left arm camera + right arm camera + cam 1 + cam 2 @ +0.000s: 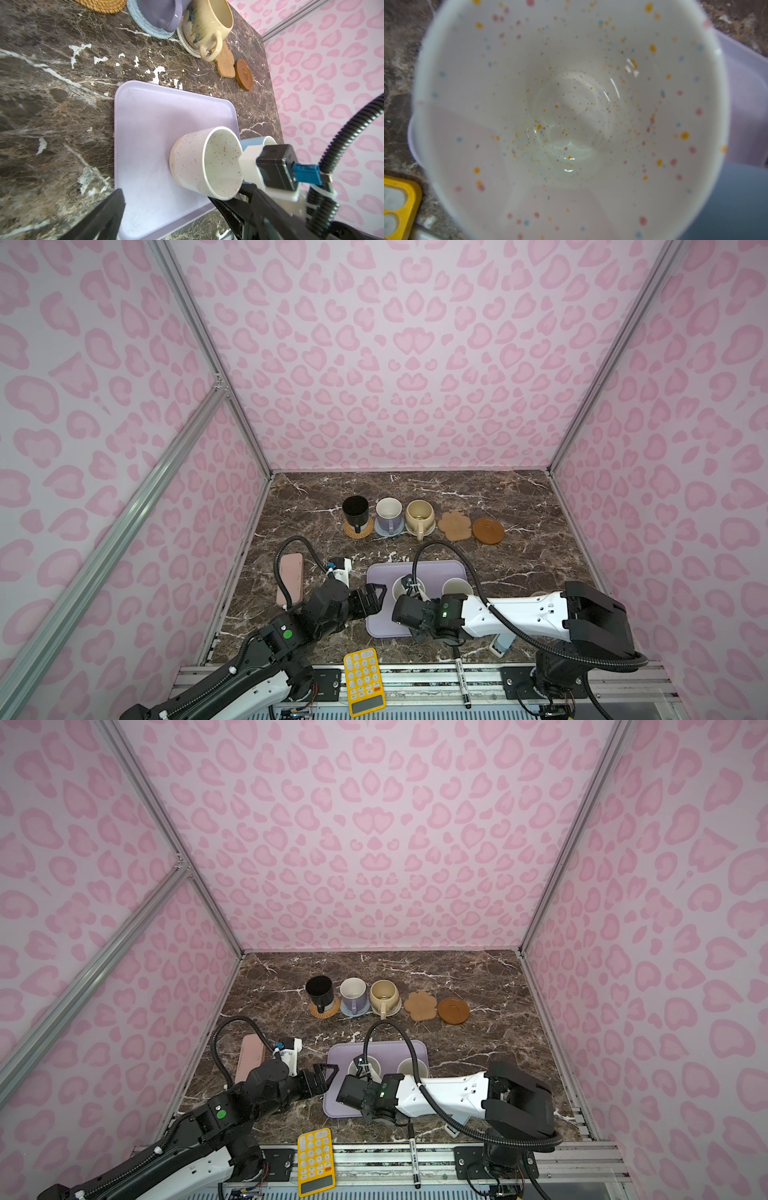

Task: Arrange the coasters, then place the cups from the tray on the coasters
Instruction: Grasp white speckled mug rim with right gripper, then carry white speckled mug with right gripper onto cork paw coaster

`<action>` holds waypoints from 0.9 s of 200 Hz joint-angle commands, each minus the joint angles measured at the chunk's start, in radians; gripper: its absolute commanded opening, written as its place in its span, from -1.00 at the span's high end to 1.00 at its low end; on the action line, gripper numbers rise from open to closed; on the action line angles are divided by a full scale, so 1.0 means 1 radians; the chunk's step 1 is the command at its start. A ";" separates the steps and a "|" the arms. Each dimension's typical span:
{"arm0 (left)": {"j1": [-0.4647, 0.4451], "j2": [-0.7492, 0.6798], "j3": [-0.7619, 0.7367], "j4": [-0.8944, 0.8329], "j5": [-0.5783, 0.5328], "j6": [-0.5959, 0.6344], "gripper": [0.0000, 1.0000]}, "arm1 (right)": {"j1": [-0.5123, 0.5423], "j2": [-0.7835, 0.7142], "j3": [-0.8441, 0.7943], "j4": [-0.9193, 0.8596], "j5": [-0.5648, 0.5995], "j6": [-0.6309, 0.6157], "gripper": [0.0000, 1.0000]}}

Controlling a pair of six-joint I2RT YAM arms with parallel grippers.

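My right pincer is shut tight on the near side of the speckled white mug. The mug sits on the lavender tray, just beside the light blue mug. My left pincer is wide open over the tray's left edge and holds nothing. Farther back on the bench, the flower coaster and the wooden disc coaster are bare.

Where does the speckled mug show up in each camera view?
Top view: speckled mug low centre, on the tray.
Top view: speckled mug same spot, shifted left.
Left wrist: speckled mug on the tray, hiding most of the blue mug.
Right wrist: its inside fills the picture.
Shared landmark: the tray.
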State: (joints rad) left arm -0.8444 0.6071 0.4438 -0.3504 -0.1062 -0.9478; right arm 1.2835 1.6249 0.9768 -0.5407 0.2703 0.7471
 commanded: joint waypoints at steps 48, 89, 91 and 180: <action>0.000 -0.021 0.040 0.058 -0.017 -0.006 -0.94 | -0.010 -0.048 0.042 0.011 0.099 -0.050 1.00; 0.002 -0.025 0.102 0.024 -0.092 0.009 -0.94 | -0.058 -0.094 0.072 0.022 0.106 -0.096 1.00; 0.001 -0.026 0.103 0.024 -0.097 0.008 -0.94 | -0.062 -0.097 0.071 0.023 0.106 -0.100 1.00; 0.001 0.083 0.218 0.078 -0.082 0.097 -0.94 | -0.245 -0.226 0.117 0.024 0.083 -0.238 1.00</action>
State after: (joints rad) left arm -0.8444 0.6453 0.6155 -0.3389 -0.2077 -0.9012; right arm 1.0813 1.4242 1.0752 -0.5537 0.3214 0.5598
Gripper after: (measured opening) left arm 0.971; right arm 0.176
